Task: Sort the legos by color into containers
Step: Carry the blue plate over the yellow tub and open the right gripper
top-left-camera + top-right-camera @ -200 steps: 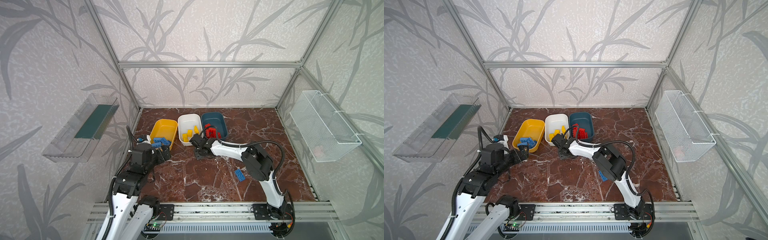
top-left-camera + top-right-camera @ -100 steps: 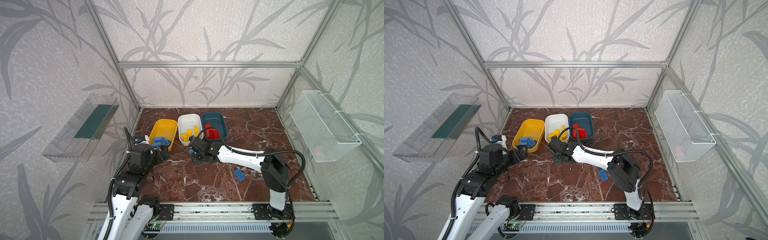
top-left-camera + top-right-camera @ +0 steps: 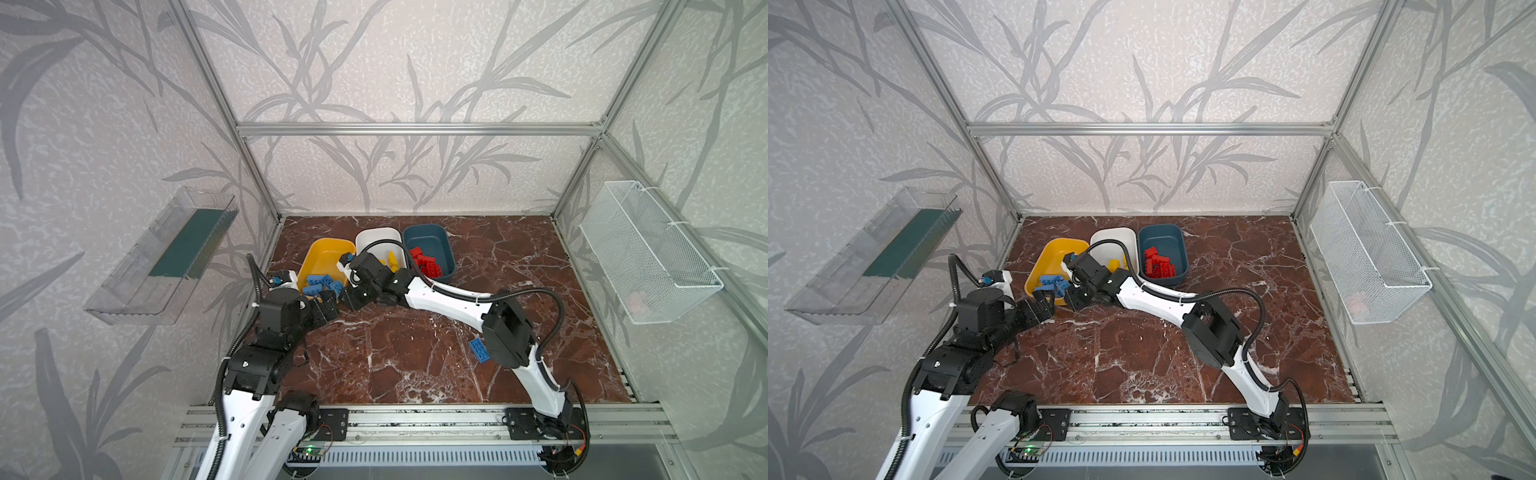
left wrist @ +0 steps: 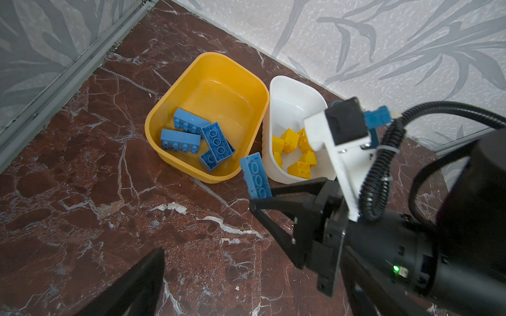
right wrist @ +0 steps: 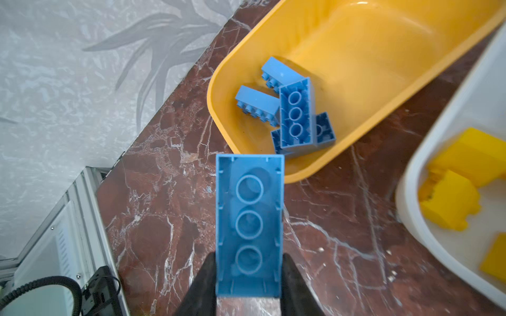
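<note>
Three containers stand side by side at the back: yellow (image 3: 322,255), white (image 3: 374,240) and dark teal (image 3: 432,245). Several blue legos (image 4: 197,136) lie in the yellow one, yellow legos (image 4: 298,153) in the white one and red legos (image 3: 424,262) in the teal one. My right gripper (image 5: 249,262) is shut on a blue lego (image 5: 249,227), underside up, just off the yellow container's near corner (image 5: 273,175). In the left wrist view that brick (image 4: 256,176) sticks out past the black fingers. My left gripper (image 3: 326,305) stands open close by over bare floor. A loose blue lego (image 3: 478,350) lies beside the right arm's elbow.
A clear plastic tray (image 3: 166,253) hangs on the left wall and a white wire basket (image 3: 648,257) on the right wall. The right arm (image 3: 449,305) stretches across the floor in front of the white and teal containers. An aluminium rail (image 3: 415,419) bounds the front.
The right arm has swung left with the blue lego, from in front of the white container to the yellow container's near corner. The left arm has barely moved.
</note>
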Robot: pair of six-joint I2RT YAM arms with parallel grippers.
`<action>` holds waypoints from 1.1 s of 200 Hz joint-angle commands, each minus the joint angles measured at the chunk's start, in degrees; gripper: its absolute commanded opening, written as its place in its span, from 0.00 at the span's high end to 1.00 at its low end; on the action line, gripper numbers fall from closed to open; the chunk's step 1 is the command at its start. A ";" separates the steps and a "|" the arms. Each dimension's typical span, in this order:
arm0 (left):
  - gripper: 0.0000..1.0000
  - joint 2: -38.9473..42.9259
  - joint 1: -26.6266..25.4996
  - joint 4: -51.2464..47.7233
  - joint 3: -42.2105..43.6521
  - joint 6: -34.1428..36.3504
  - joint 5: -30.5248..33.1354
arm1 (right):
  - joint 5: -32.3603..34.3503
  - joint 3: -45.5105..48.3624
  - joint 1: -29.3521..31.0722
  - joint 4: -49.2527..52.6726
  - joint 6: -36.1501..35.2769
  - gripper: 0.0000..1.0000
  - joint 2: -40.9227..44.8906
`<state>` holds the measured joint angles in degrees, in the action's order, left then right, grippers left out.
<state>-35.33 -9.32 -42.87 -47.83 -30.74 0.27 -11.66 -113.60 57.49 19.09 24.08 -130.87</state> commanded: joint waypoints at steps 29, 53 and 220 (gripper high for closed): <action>0.01 -0.37 -0.48 0.05 0.12 0.50 -0.89 | -6.08 -16.25 -2.01 2.09 3.23 0.73 -10.69; 0.01 -0.85 -0.83 0.02 0.08 0.50 -0.93 | -6.48 -24.53 -2.36 5.12 4.02 0.71 -15.98; 0.01 -3.52 -1.14 1.00 -0.70 2.06 -4.90 | -4.69 1.61 -4.80 -9.86 5.30 0.40 2.44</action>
<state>-37.34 -10.44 -42.85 -47.83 -29.93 -1.85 -17.04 -118.69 54.08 15.11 29.21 -137.97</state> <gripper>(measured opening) 0.992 0.599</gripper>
